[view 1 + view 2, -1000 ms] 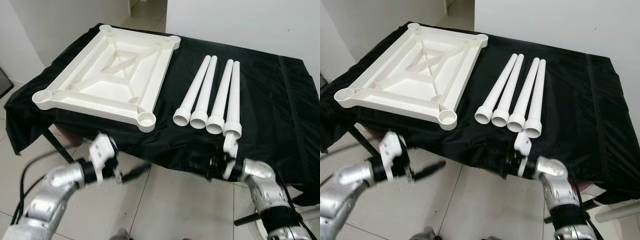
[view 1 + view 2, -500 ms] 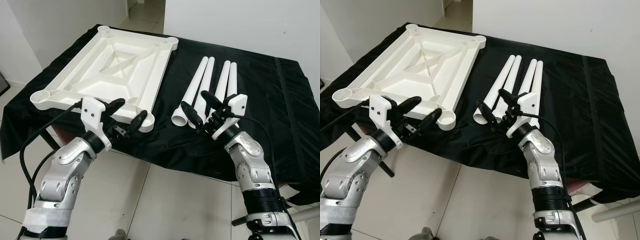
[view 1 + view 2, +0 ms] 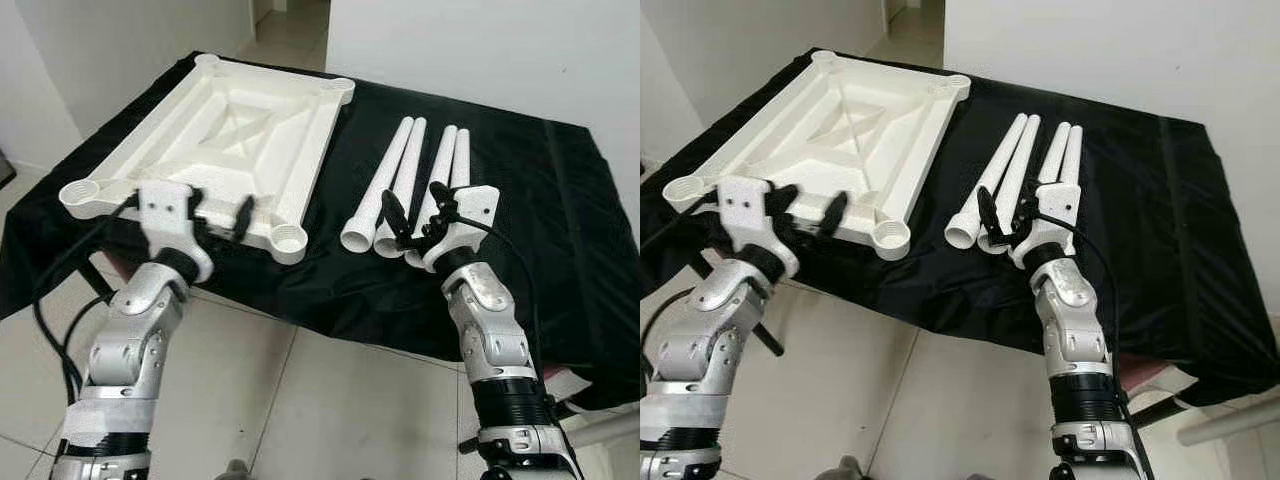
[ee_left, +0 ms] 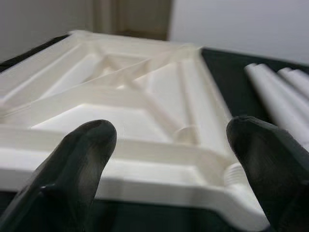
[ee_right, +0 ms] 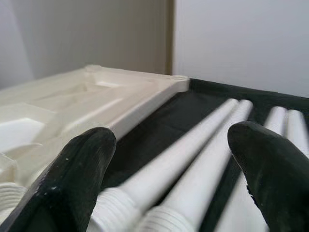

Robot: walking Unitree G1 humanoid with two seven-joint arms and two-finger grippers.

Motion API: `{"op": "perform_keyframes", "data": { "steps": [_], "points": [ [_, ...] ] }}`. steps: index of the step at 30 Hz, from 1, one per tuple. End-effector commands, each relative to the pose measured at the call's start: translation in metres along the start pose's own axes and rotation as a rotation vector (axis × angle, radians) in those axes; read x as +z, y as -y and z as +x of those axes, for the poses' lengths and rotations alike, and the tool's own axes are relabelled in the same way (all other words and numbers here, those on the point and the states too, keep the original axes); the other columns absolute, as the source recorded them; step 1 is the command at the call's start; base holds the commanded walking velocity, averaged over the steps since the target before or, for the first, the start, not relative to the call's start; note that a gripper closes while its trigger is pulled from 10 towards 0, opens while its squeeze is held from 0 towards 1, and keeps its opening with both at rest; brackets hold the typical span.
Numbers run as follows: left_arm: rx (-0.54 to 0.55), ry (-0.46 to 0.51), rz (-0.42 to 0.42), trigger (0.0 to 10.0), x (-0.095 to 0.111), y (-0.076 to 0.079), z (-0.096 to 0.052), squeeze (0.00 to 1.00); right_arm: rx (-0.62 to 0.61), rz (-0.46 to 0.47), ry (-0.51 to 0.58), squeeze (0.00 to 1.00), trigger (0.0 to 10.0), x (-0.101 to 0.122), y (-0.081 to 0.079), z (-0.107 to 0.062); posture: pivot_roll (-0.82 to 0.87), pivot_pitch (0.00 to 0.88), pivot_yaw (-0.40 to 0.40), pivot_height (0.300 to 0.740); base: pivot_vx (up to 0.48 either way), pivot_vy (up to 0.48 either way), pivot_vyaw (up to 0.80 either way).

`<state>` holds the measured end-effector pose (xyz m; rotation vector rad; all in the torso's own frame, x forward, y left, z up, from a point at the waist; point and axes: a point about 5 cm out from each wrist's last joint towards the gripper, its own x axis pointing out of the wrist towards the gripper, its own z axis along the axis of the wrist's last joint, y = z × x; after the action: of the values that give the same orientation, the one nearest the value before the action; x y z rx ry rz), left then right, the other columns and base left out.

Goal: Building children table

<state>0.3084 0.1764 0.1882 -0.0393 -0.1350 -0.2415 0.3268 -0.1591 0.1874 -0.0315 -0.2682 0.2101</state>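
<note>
Black-draped table (image 3: 560, 190), legs' (image 5: 193, 159) threaded ends

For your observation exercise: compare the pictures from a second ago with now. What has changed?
Both arms rose from below the table edge: the left gripper now hovers open at the tabletop panel, the right gripper open at the four legs. Nothing grasped; parts unmoved.

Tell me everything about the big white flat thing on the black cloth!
It is the tabletop, lying upside down on the black cloth. It looks like white moulded plastic, rectangular, with a raised rim and ribs crossing in an X. Each corner has a round threaded socket for a leg. The four legs lie beside it, not yet attached. The left gripper, open, hovers at its near edge; whether it touches is unclear.
</note>
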Motion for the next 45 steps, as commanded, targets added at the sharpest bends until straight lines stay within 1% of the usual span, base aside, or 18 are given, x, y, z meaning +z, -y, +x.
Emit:
{"op": "perform_keyframes", "data": {
  "steps": [1,3,5,8,10,17,19,21,23,25,27,29,30,31,32,38,41,45],
  "points": [
    [0.038,0.001,0.026,10.0,0.001,-0.002,0.002,0.0,-0.046,-0.034,-0.025,0.0,10.0,-0.001,0.004,0.002,0.14,0.019,-0.04,0.74,0.0,0.0,0.0],
    [0.05,0.005,0.02,10.0,0.002,-0.001,0.002,0.0,-0.066,-0.04,-0.03,0.0,10.0,-0.002,0.005,0.001,0.14,0.02,-0.041,0.74,0.0,0.0,0.0],
    [0.069,-0.004,0.002,10.0,-0.001,0.003,0.003,0.0,-0.099,-0.05,-0.043,0.0,10.0,-0.003,0.006,0.001,0.14,0.021,-0.042,0.74,0.0,0.0,0.0],
    [0.061,-0.018,-0.014,10.0,-0.005,0.01,0.004,0.0,-0.115,-0.048,-0.048,0.0,10.0,-0.004,0.006,0.0,0.14,0.026,-0.036,0.74,0.0,0.0,0.0],
    [0.072,-0.026,0.001,10.0,-0.006,0.016,0.004,0.0,-0.133,-0.043,-0.047,0.0,10.0,-0.004,0.006,-0.001,0.14,0.034,-0.032,0.74,0.0,0.0,0.0],
    [0.07,-0.031,0.032,10.0,-0.006,0.014,0.005,0.0,-0.162,-0.072,-0.037,0.0,10.0,-0.003,0.007,-0.003,0.13,0.038,-0.026,0.74,0.0,0.0,0.0],
    [0.074,-0.029,0.038,10.0,-0.006,0.013,0.005,0.0,-0.168,-0.079,-0.033,0.0,10.0,-0.003,0.008,-0.006,0.13,0.038,-0.023,0.74,0.0,0.0,0.0],
    [0.104,-0.027,0.041,10.0,-0.008,0.011,0.003,0.0,-0.189,-0.073,-0.022,0.0,10.0,-0.005,0.007,-0.014,0.13,0.036,-0.02,0.74,0.0,0.0,0.0],
    [0.12,-0.03,0.04,10.0,-0.009,0.011,0.002,0.0,-0.198,-0.077,-0.031,0.0,10.0,-0.007,0.007,-0.016,0.13,0.035,-0.016,0.74,0.0,0.0,0.0],
    [0.132,-0.038,0.036,10.0,-0.012,0.012,-0.001,0.0,-0.204,-0.079,-0.04,0.0,10.0,-0.01,0.005,-0.019,0.13,0.038,-0.009,0.74,0.0,0.0,0.0],
    [0.117,-0.047,0.017,10.0,-0.014,0.02,-0.001,0.0,-0.202,-0.087,-0.039,0.0,10.0,-0.012,0.001,-0.021,0.14,0.035,0.01,0.74,0.0,0.0,0.0],
    [0.117,-0.047,0.017,10.0,-0.014,0.02,-0.001,0.0,-0.202,-0.087,-0.039,0.0,10.0,-0.012,0.001,-0.021,0.14,0.035,0.01,0.74,0.0,0.0,0.0],
    [0.098,-0.042,0.036,10.0,-0.013,0.024,0.002,0.0,-0.2,-0.081,-0.024,0.0,10.0,-0.011,-0.001,-0.02,0.15,0.032,0.01,0.74,0.0,0.0,0.0],
    [0.098,-0.042,0.036,10.0,-0.013,0.024,0.002,0.0,-0.2,-0.081,-0.024,0.0,10.0,-0.011,-0.001,-0.02,0.15,0.032,0.01,0.74,0.0,0.0,0.0],
    [0.077,-0.033,0.05,10.0,-0.011,0.027,0.008,0.0,-0.183,-0.069,0.001,0.0,10.0,-0.01,-0.003,-0.018,0.16,0.011,0.018,0.74,0.0,0.0,0.0],
    [0.076,-0.026,0.066,10.0,-0.009,0.026,0.008,0.0,-0.165,-0.066,0.021,0.0,10.0,-0.008,-0.005,-0.017,0.16,0.002,0.017,0.74,0.0,0.0,0.0],
    [0.118,-0.006,0.071,10.0,-0.008,0.021,0.005,0.0,-0.146,-0.068,0.033,0.0,10.0,-0.007,-0.008,-0.015,0.15,0.0,0.005,0.74,0.0,0.0,0.0],
    [0.141,0.012,0.079,10.0,-0.006,0.019,0.004,0.0,-0.14,-0.067,0.034,0.0,10.0,-0.006,-0.009,-0.014,0.15,0.0,0.002,0.74,0.0,0.0,0.0]
  ]
}}
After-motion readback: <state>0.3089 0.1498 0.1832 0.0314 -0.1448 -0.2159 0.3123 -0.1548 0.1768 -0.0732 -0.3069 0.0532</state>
